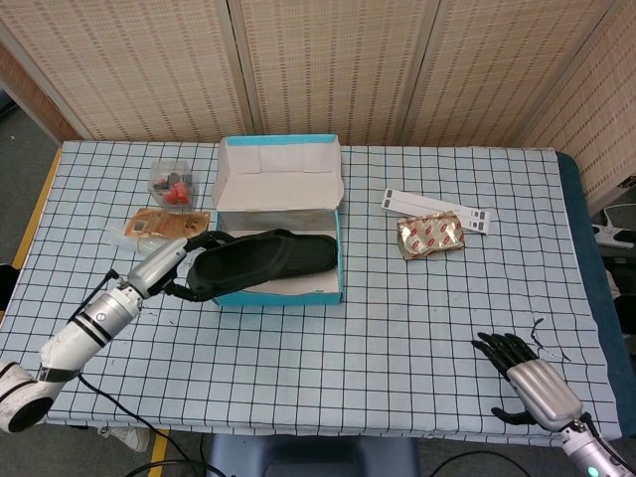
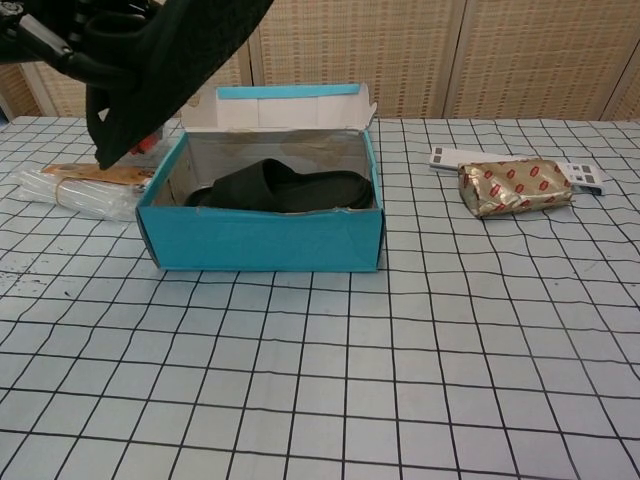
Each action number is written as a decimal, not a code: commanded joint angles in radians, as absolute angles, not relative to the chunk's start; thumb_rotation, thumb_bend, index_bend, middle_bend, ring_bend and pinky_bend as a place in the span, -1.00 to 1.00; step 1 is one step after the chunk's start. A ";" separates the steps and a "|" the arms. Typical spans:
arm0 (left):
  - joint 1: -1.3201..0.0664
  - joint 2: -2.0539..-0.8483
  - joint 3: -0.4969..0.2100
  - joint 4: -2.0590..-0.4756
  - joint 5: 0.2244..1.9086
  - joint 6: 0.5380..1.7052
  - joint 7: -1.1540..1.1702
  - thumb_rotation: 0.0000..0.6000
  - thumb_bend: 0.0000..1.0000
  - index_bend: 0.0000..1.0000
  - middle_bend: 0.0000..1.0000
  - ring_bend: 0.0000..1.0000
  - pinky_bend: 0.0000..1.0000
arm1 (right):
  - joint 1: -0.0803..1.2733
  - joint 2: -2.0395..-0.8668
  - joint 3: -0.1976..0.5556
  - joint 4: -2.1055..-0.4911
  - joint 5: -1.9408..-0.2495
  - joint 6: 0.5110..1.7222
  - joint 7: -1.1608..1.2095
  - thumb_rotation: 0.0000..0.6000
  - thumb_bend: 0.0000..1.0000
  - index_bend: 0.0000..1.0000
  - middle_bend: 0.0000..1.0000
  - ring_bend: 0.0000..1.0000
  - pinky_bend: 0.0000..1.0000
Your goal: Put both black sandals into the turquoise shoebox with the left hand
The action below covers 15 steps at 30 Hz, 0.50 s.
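Gripped by its toe end in the left hand [image 1: 171, 261], second black sandal [image 1: 260, 260] raised above the open turquoise shoebox [image 1: 278, 294], heel toward 3 o'clock and overlapping the first sandal [image 2: 280, 187] lying inside. Best lowered level, aligned with the box's long axis and nudged toward the free side, released only once below the rim. Right hand [image 1: 530, 383] parked at 5 o'clock, fingers spread, holding nothing.

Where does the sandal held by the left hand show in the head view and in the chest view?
Head view: held sandal left of centre, over the shoebox's front-left.
Chest view: held sandal top left, raised above the table.
Shared landmark: turquoise shoebox, with the other sandal inside.
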State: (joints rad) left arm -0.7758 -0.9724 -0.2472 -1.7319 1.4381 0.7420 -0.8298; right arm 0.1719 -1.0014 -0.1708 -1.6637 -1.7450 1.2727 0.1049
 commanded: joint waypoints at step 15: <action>-0.981 -1.186 -0.289 -1.507 1.385 0.562 -0.953 1.00 0.06 -0.11 0.08 0.03 0.12 | 0.163 -1.024 -0.147 -1.662 -1.695 1.272 0.047 1.00 -0.84 -1.00 -1.00 -1.00 -1.00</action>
